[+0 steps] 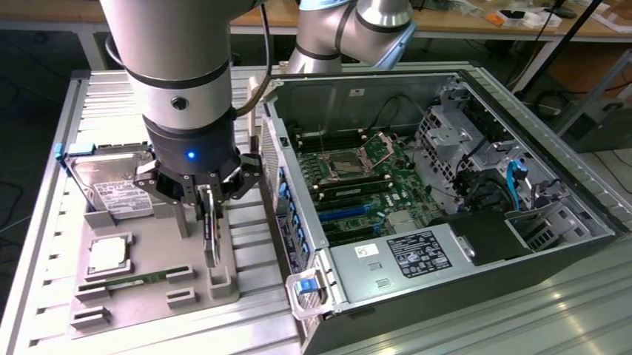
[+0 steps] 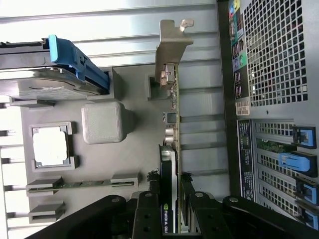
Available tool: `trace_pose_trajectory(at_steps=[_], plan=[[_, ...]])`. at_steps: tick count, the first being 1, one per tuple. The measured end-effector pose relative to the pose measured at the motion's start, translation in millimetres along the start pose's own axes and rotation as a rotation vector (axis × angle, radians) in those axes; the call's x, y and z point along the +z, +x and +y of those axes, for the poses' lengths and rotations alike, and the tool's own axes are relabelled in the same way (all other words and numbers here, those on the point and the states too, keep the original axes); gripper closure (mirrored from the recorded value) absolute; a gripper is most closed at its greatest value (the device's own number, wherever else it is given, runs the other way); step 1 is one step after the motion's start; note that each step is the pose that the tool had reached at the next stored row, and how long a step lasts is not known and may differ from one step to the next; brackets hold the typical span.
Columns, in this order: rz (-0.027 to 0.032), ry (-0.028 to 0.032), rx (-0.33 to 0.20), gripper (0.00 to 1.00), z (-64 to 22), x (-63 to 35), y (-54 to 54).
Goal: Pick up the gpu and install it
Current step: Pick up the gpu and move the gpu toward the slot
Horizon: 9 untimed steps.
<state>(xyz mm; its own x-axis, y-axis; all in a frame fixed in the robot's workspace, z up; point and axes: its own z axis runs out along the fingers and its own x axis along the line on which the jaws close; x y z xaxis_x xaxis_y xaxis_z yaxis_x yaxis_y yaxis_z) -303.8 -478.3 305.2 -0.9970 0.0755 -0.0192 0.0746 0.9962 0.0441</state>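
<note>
One step done: fingers (image 2: 188, 194) clamped narrow on the gpu (image 1: 210, 233), which is held on edge above the tray (image 1: 148, 296) beside the case (image 1: 474, 318), lifted but not installed yet.

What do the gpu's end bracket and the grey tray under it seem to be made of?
The gpu's end bracket looks like bare sheet metal: silver, thin, bent at the tip, with a dull shine. The grey tray is probably matte plastic: even grey, no glare, blocky holders.
</note>
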Motion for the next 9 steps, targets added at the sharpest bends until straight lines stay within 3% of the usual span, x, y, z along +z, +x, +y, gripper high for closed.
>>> trace_pose_trajectory(at_steps=[9], plan=[[0.0,0.0,0.0,0.73,0.2,-4.7,-0.1]])
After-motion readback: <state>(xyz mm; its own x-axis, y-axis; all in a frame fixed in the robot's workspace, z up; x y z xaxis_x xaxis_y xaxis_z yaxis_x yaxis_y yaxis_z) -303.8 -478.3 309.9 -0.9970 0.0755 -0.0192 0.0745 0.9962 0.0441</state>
